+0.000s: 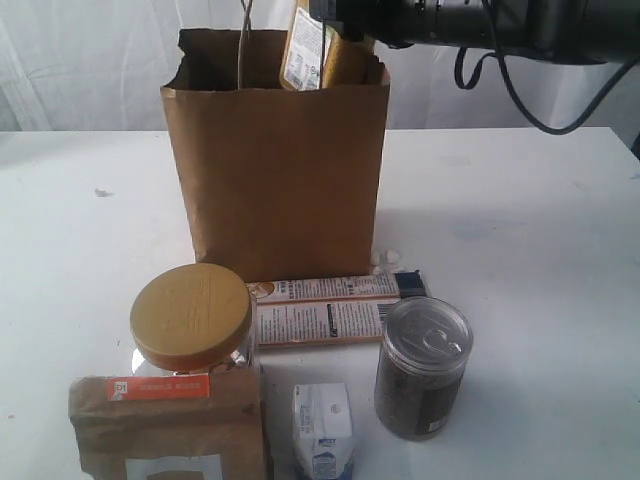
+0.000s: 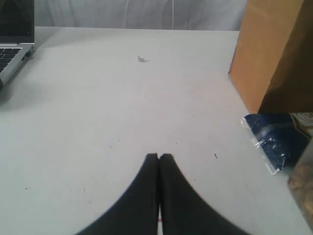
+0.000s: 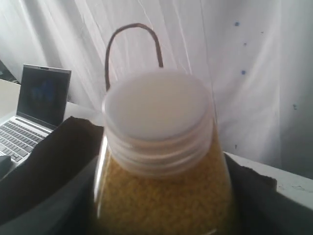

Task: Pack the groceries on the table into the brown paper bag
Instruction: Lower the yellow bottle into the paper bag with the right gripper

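Observation:
The brown paper bag [image 1: 275, 170] stands upright mid-table. Over its open top, on the right side, my right gripper [image 1: 338, 22] is shut on the yellow-filled, white-capped bottle [image 1: 318, 50], whose lower part dips behind the rim. In the right wrist view the bottle [image 3: 161, 161] fills the space between the dark fingers [image 3: 54, 161]. In front of the bag are the yellow-lidded jar [image 1: 192, 318], navy-orange packet [image 1: 325, 312], dark can [image 1: 423, 368], white carton [image 1: 323, 428] and brown pouch [image 1: 168, 425]. My left gripper [image 2: 159, 157] is shut and empty over bare table [image 2: 122, 112], left of the bag [image 2: 274, 54].
A laptop [image 2: 12, 44] sits at the table's far left edge and shows again in the right wrist view as the laptop [image 3: 34, 107]. The bag's twisted handle [image 3: 132, 44] arches up behind the bottle cap. White curtains hang behind the table.

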Available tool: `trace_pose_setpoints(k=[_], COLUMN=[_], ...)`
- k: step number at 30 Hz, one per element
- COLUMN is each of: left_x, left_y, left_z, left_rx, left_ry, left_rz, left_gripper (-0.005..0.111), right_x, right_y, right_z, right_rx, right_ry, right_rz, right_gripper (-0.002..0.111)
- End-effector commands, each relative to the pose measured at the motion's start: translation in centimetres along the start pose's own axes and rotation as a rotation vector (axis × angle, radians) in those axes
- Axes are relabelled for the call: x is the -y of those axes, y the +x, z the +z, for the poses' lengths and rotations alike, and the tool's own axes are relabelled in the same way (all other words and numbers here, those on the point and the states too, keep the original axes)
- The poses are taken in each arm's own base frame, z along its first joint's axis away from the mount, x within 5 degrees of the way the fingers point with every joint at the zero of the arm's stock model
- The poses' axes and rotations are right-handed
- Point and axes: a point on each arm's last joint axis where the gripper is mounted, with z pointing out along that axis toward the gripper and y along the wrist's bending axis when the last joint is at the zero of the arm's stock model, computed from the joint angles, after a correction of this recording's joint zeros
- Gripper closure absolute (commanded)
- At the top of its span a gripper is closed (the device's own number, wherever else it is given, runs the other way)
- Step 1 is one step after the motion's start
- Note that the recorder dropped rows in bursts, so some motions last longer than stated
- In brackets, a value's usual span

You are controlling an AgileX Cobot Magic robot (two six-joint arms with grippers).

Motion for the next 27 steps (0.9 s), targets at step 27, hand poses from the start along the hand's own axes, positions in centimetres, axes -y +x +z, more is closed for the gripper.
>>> trace_pose_setpoints(k=[27], left_x=[0.0], left_y=[0.0], left_z=[0.0], left_rx=[0.002], left_ry=[0.003], left_rz=[-0.005], left_gripper=[0.107], right_x=[0.7], right_y=[1.3], right_z=[0.8], right_rx=[-0.078], right_ry=[0.012], right_rz=[-0.052], right_gripper=[0.07])
